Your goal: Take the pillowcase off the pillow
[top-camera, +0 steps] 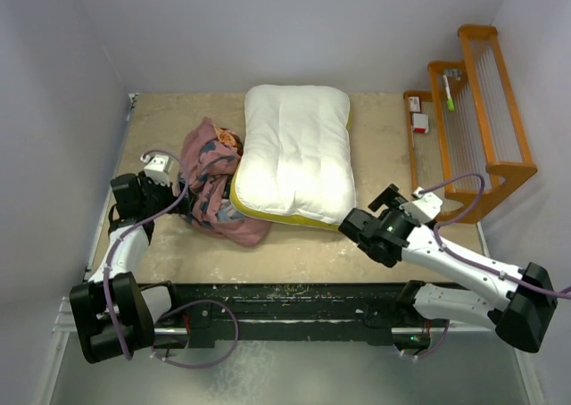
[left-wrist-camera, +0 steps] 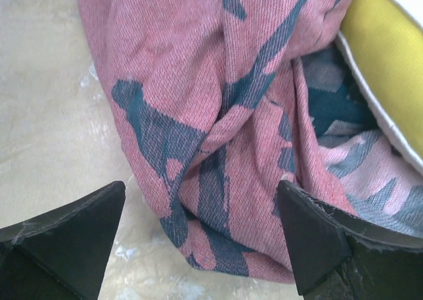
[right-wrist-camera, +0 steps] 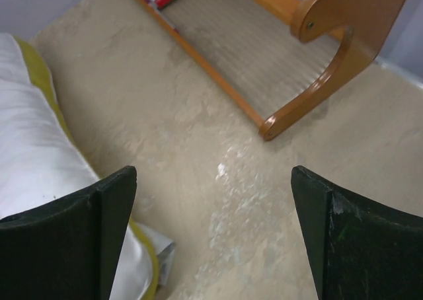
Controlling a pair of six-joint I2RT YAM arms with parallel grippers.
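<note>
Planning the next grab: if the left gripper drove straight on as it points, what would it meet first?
The bunched pillowcase, dead ahead of the left gripper between its open fingers, seemingly close; the pillow sits further right.

The pillowcase [left-wrist-camera: 198, 95] is coarse woven cloth, matt and faded; the pillow [top-camera: 299, 151] is soft quilted white fabric. The counter [right-wrist-camera: 192, 148] looks mottled, faintly glossy. Upper right, the rack [right-wrist-camera: 347, 19] is smooth varnished wood
</note>
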